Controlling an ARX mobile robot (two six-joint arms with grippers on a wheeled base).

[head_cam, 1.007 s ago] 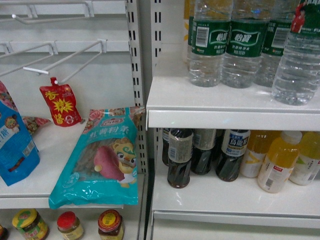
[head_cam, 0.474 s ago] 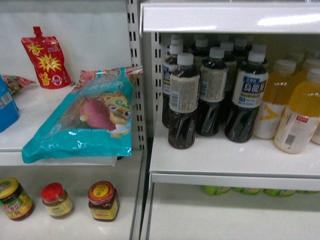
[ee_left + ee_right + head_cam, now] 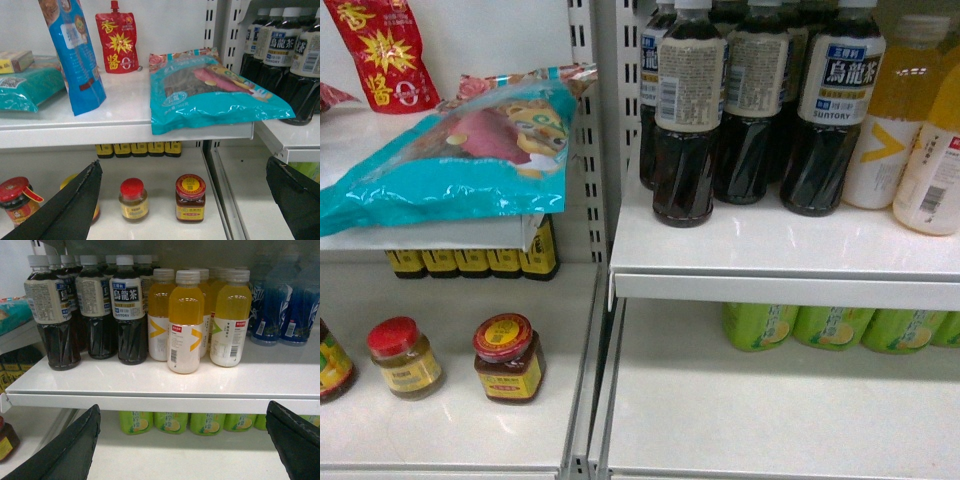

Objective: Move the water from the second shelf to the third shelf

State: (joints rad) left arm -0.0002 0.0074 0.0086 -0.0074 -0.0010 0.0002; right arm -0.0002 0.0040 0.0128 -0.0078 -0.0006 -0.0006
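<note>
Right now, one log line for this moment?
water: not in view | left gripper: open, empty | right gripper: open, empty | head view: tea bottles on shelf

I read 烏龍茶 and SUNTORY on the dark tea bottle (image 3: 835,105) with its blue-white label, up left of my right jaws. The red pouch (image 3: 117,42) above my left jaws showed yellow characters, 香 and 酱.

The white painted-metal shelf (image 3: 780,250) looks smooth and glossy. The teal plastic snack bag (image 3: 450,160) is shiny and crinkled. Dark tea bottles (image 3: 127,320) of clear glossy plastic carry matt paper-like labels.
</note>
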